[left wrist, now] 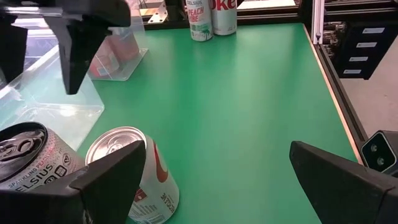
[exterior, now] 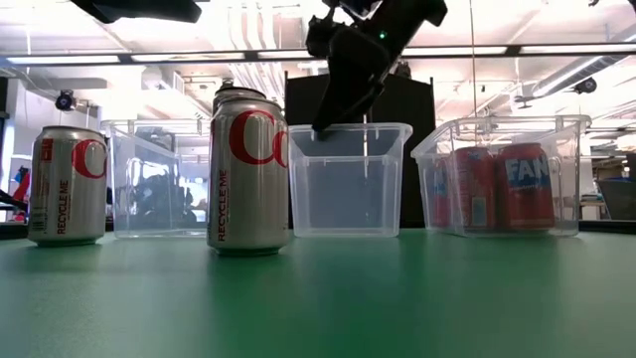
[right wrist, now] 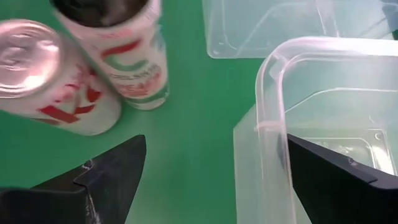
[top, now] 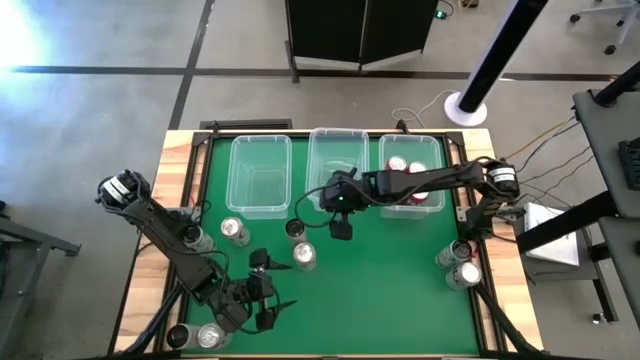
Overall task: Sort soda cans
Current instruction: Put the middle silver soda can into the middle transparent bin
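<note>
right end effector (top: 341, 228) spread, empty, by middle bin (top: 336, 165) front wall | two cans (right wrist: 93, 68) just beside it on surface (top: 380, 290) | left end effector (top: 262, 296) spread too, cans (left wrist: 134, 177) beside one finger

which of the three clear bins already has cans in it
The right-hand bin, nearest the right arm's base. Red cans stand inside it; the middle bin and left bin hold none.

A lab: concrete floor (top: 90, 120), ceiling strip lights (exterior: 556, 48), loose cables (top: 545, 150).
</note>
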